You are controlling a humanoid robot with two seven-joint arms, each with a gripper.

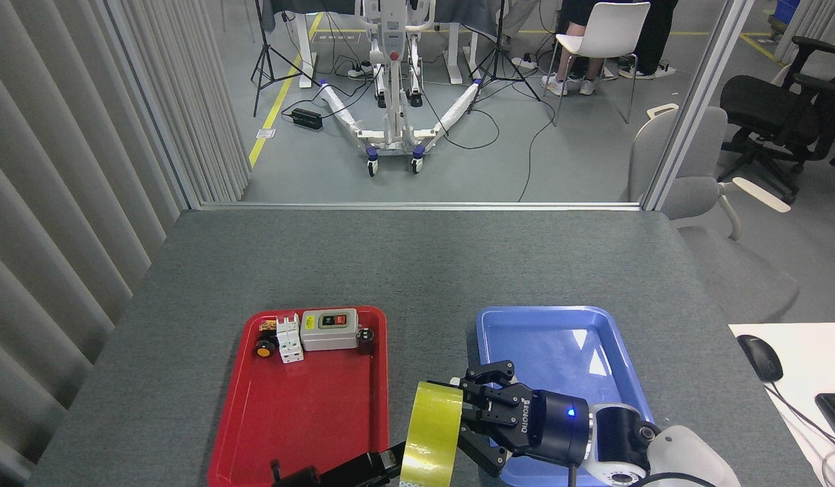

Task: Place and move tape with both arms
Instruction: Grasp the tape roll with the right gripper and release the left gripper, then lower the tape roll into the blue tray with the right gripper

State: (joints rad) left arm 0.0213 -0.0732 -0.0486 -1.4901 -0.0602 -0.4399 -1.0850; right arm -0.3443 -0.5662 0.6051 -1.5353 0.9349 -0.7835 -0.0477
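Right black two-fingered gripper (pixel 473 419) clamped on wide yellow translucent tape roll (pixel 431 434), roll upright on edge, above gap between trays near table's near edge. Left gripper (pixel 302 473) dark, cut by bottom frame edge, reaching roll's left face; cannot tell whether open or closed. Grey felt-topped table (pixel 417 264): far half bare. Blue plastic tray (pixel 553 352) bare beyond gripper. Red plastic tray (pixel 309 406): switch parts (pixel 309 335) along far rim, near part clear.
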